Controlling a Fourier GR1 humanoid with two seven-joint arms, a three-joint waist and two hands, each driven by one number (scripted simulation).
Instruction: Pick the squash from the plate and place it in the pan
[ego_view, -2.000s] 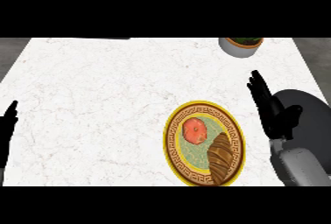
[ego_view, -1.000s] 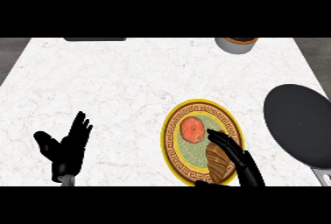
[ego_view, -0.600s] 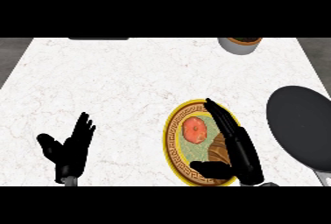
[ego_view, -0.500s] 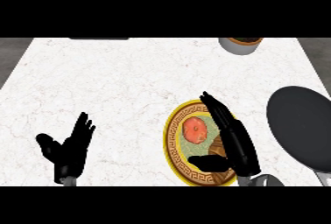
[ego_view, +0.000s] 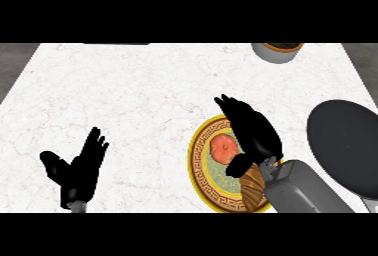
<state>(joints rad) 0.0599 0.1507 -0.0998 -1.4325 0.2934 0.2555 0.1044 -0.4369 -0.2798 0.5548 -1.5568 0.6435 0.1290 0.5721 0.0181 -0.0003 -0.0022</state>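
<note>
The right hand (ego_view: 251, 131) stretches flat over one gold-rimmed plate (ego_view: 198, 165) near the worktop's front edge, fingers straight, holding nothing. The orange squash (ego_view: 223, 148) lies on that plate beside its thumb. The left hand (ego_view: 77, 167) rests open at front left. One dark pan (ego_view: 347, 142) sits at the right edge, one potted plant at the back of the white marble worktop (ego_view: 133, 95).

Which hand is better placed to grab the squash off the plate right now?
Right. The right hand hovers open over the plate, right beside the squash, with the pan on that same side. The left hand rests open on the counter's far left.
</note>
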